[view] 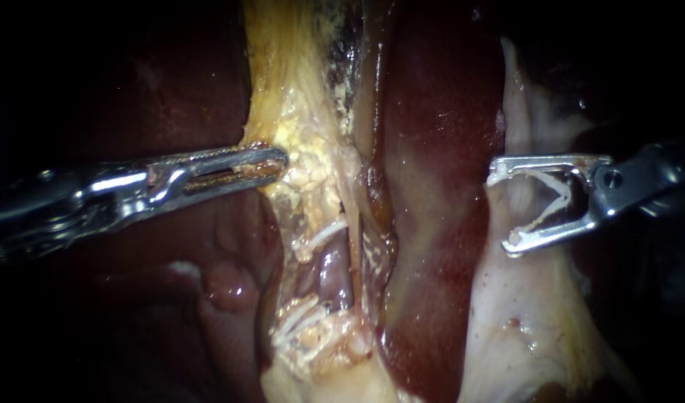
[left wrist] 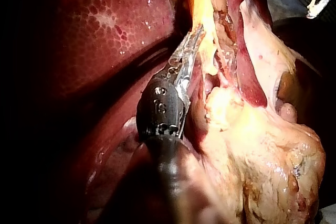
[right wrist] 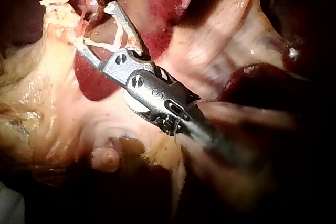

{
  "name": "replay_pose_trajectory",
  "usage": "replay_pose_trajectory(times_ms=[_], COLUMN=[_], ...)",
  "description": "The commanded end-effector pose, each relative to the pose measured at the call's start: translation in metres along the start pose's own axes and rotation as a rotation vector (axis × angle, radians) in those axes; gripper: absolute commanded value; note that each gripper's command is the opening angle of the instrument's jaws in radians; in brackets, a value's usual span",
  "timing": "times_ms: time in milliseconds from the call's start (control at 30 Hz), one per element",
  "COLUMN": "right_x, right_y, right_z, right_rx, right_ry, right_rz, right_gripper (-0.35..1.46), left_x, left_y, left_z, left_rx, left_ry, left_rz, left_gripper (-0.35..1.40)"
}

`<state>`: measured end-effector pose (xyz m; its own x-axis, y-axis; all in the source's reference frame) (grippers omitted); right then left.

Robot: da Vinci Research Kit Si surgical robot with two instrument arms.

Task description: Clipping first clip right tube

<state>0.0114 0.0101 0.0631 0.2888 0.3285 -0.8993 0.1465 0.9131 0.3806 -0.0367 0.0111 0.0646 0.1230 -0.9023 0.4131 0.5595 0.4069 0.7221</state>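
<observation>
Steel left instrument (view: pixel 277 160), endoscope: claw closed on the edge of the yellow fatty tissue (view: pixel 298 112), pulling it taut. Right instrument (view: pixel 507 209): claw spread wide, with an open white plastic clip (view: pixel 557 192) seated between both halves, over pale membrane (view: pixel 521 313). Purplish tube (view: pixel 332 275) sits in the dissected window, well apart from the clip, with a dark red tissue band (view: pixel 432 186) between. Can't tell if it's the right tube.

Left wrist: same grip on the yellow tissue.

Right wrist: clip points at frayed pale tissue (right wrist: pixel 52 3), around no tube.

Risk: clip snags membrane on approach, or closes on the wrong tube or only partway across.
</observation>
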Motion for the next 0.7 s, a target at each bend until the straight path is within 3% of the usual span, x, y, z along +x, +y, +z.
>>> replay_pose_trajectory(times_ms=[33, 233, 333, 500, 700], right_x=[-0.0003, -0.0027, -0.0044, -0.0074, -0.0101], right_y=[-0.0001, -0.0013, -0.0017, -0.0019, -0.0018], right_z=[0.0003, 0.0040, 0.0068, 0.0113, 0.0148], right_rx=[0.008, 0.057, 0.081, 0.109, 0.123], right_ry=[0.002, 0.011, 0.013, 0.010, 0.004], right_rz=[-0.002, 0.055, 0.105, 0.172, 0.213], right_gripper=[0.60, 0.59, 0.59, 0.59, 0.59], left_x=[-0.0002, -0.0024, -0.0043, -0.0062, -0.0066], left_y=[0.0000, 0.0003, 0.0000, -0.0017, -0.0038], left_z=[-0.0002, -0.0023, -0.0045, -0.0075, -0.0088], left_rx=[0.001, 0.002, 0.005, 0.008, 0.007], left_ry=[0.001, 0.004, -0.031, -0.065, -0.079], left_rz=[0.000, -0.009, -0.028, -0.015, -0.005], left_gripper=[-0.35, -0.35, -0.35, -0.35, -0.35])
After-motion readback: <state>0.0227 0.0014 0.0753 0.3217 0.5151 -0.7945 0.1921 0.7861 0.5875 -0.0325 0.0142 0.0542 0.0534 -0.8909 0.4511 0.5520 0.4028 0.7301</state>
